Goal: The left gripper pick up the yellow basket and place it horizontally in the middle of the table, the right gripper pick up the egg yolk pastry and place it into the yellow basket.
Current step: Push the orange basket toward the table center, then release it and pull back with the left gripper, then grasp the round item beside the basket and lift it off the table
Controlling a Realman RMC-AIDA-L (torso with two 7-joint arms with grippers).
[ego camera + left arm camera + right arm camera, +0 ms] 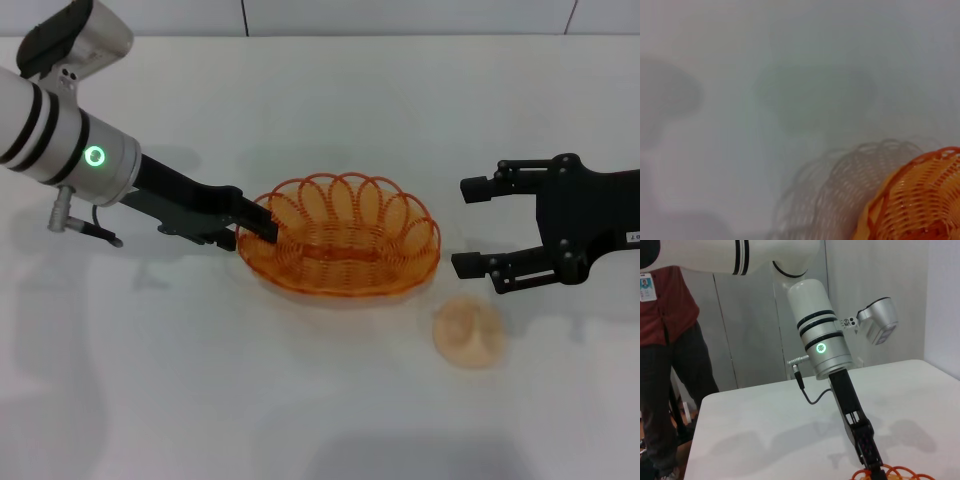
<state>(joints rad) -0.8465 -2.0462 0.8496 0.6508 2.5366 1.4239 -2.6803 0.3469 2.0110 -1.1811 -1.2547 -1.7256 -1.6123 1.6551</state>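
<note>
— Tabletop? 
— Plain white table (330,110), smooth, matt, faint shadows only.
— Basket? 
— Oval yellow basket (340,240) of translucent orange-amber plastic wire loops, glossy, ribbed weave.
— Pastry? 
— Small round cream-beige egg yolk pastry (468,332), dull, creased, doughy surface.
— Claws? 
— Left gripper (262,227) and right gripper (470,226), black, matt, hard plastic or coated metal. Left arm's white-grey cylinder (60,135), smooth, satin sheen.

Evenly and brightly lit from overhead; soft grey shadows cast on the table (320,120) beneath the yellow basket (340,248) and both arms. Left wrist view hazy, out of focus, with the basket's looped shadow beside its rim.
</note>
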